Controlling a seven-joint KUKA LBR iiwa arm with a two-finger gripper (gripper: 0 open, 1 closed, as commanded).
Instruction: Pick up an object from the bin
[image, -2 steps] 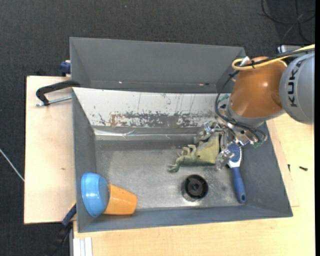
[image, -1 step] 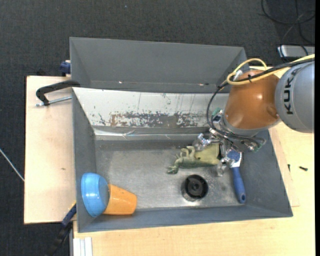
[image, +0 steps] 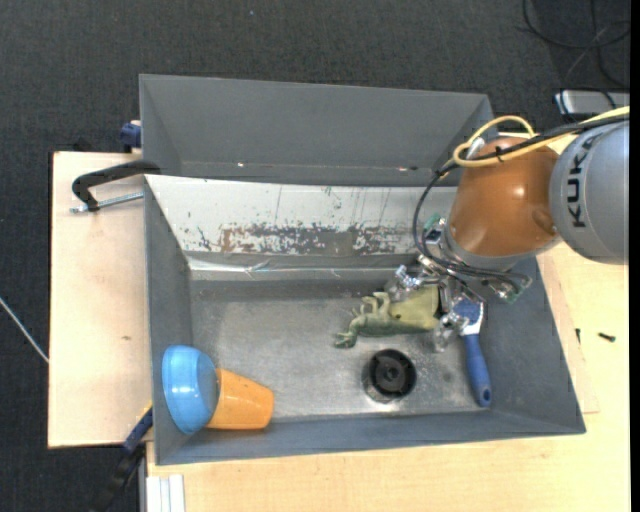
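Clearly the biggest thing is the grey bin (image: 300, 130), and everything loose is lying on its floor. Reaching in from the right, the arm (image: 595, 195) with its orange cover (image: 500, 205) is hanging just above and to the right of a green toy frog (image: 385, 315), which is sitting right of the floor's middle.

Well off to the frog's lower left, an orange cup with a blue end (image: 215, 395) is lying on its side in the near corner. Just to the frog's right, a blue handle (image: 478, 365) is pointing down toward the near wall. Just below the frog, a small black round piece (image: 390, 372) is resting flat.

The tool (image: 437, 300) is sitting right at the frog's right end, touching or almost touching it. Whether it is open, closed or gripping the frog, I cannot tell. The frog's long axis is running left to right, with its thin legs trailing away from the tool. Judging by that, any pick is turning on this right end, and the blue handle close by is looking likely to get nudged.
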